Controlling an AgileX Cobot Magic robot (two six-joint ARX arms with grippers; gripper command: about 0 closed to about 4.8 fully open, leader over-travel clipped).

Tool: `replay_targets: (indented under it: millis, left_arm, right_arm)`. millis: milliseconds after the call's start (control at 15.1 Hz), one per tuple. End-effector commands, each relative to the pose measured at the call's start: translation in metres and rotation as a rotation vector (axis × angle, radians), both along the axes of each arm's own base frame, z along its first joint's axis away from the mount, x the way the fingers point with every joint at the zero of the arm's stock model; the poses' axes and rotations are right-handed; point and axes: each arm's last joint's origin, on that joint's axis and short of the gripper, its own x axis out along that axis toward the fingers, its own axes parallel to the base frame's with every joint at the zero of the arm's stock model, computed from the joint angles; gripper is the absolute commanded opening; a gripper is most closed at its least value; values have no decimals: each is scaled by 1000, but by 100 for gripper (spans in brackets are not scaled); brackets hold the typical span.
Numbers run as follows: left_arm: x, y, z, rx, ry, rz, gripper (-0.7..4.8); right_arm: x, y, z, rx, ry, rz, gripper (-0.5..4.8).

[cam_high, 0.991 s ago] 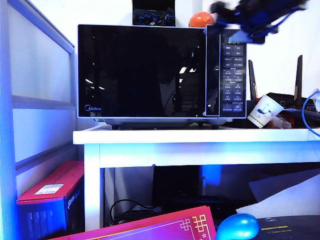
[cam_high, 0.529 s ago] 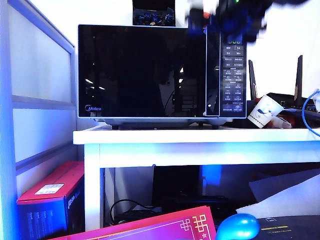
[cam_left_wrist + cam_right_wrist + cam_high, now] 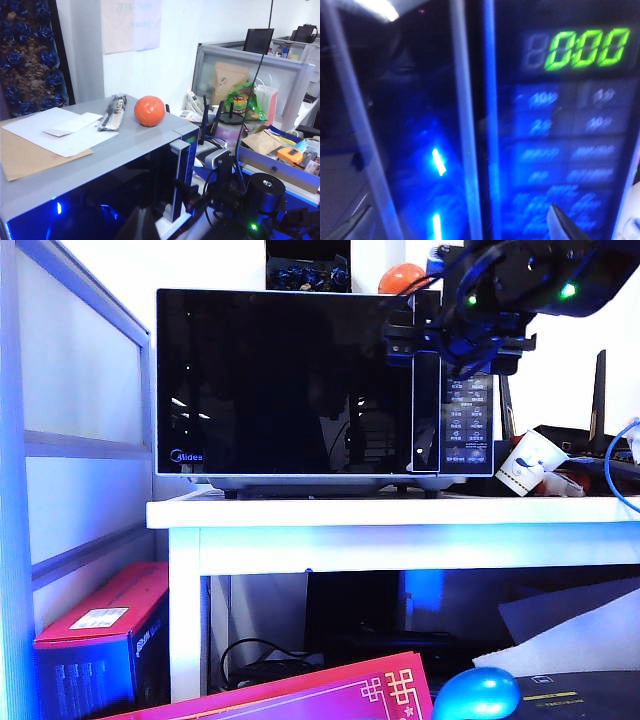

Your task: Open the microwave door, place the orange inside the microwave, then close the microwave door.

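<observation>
**Right pincer at the door handle, door shut**

- Boxy black-and-silver microwave (image 3: 320,385) sits on the white tabletop (image 3: 400,512). Its glossy black glass door (image 3: 285,380) is closed, flush with the keypad panel.
- Small round orange-red fruit (image 3: 149,110) rests on the microwave's grey top, near the rear corner on the keypad side, untouched.
- Right pincer (image 3: 440,340) hangs in front of the upper part of the seam between door and keypad. Its fingers are spread wide, nothing between them; in the right wrist view 1 fingertip (image 3: 565,225) shows over the keypad, the other at the door-glass side.
- Left pincer: not visible; its camera looks down over the microwave top from the front. State cannot be told.
- Key relation: the vertical handle strip (image 3: 465,125) runs top to bottom and lies roughly between the spread fingers, straight ahead. The right arm is plainly the nearer. Contact not seen.
- Judgement: opening the door is the step in hand.
</observation>
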Motion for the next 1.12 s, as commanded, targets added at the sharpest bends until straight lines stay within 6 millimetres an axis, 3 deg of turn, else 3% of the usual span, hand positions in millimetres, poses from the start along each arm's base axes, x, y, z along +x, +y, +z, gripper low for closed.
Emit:
replay_targets:
  millis: [66,462,529,595,1123]
  left_arm:
    - [-2,0,2,0,-9,-7,-6]
    - [-2,0,1,0,-5,-6,-5]
    - [-2,0,1,0,-5,-6,-5]
    - [-2,0,1,0,-5,-7,-5]
    - [-2,0,1,0,-5,-6,-5]
  right_arm:
    - [11,-4,13,18,-67,10,462]
    - [25,-1,20,5,-57,57,444]
    - [26,-1,20,2,-45,57,315]
    - [26,-1,19,-2,-45,57,252]
    - [20,1,29,-18,-54,65,252]
